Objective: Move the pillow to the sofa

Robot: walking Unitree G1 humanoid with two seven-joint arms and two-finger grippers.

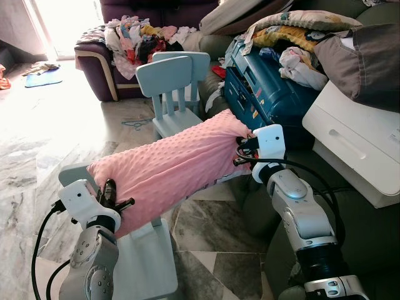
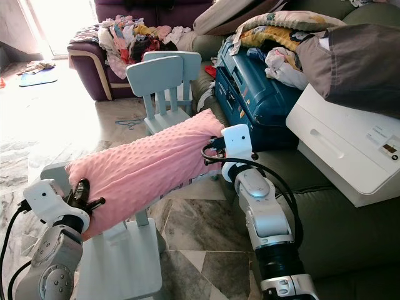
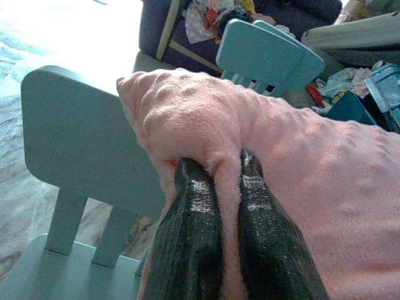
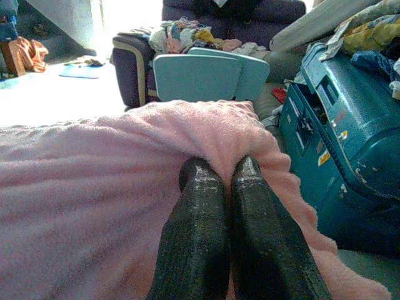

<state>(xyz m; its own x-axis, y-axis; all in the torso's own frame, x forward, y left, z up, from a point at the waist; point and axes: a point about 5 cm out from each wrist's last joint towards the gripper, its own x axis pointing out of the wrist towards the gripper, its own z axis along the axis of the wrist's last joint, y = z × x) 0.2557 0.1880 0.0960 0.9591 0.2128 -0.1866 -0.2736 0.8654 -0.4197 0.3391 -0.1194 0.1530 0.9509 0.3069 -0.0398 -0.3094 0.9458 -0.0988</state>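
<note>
A long pink pillow [image 1: 175, 165] hangs in the air between my two arms, above a small light-blue chair [image 1: 144, 256]. My left gripper [image 1: 112, 199] is shut on the pillow's near left end, with fabric pinched between its black fingers [image 3: 194, 206]. At the far right end my right gripper [image 1: 242, 150] is shut on the pillow too, a fold of it squeezed between the fingers [image 4: 250, 187]. A grey-green sofa [image 1: 369, 250] lies to the right, its seat under the right arm.
A white box [image 1: 356, 140] and a blue suitcase [image 1: 269, 87] piled with clothes sit on the sofa. A second light-blue chair [image 1: 172, 87] stands behind the pillow. A purple couch [image 1: 100, 69] heaped with laundry is at the back. Marble floor spreads to the left.
</note>
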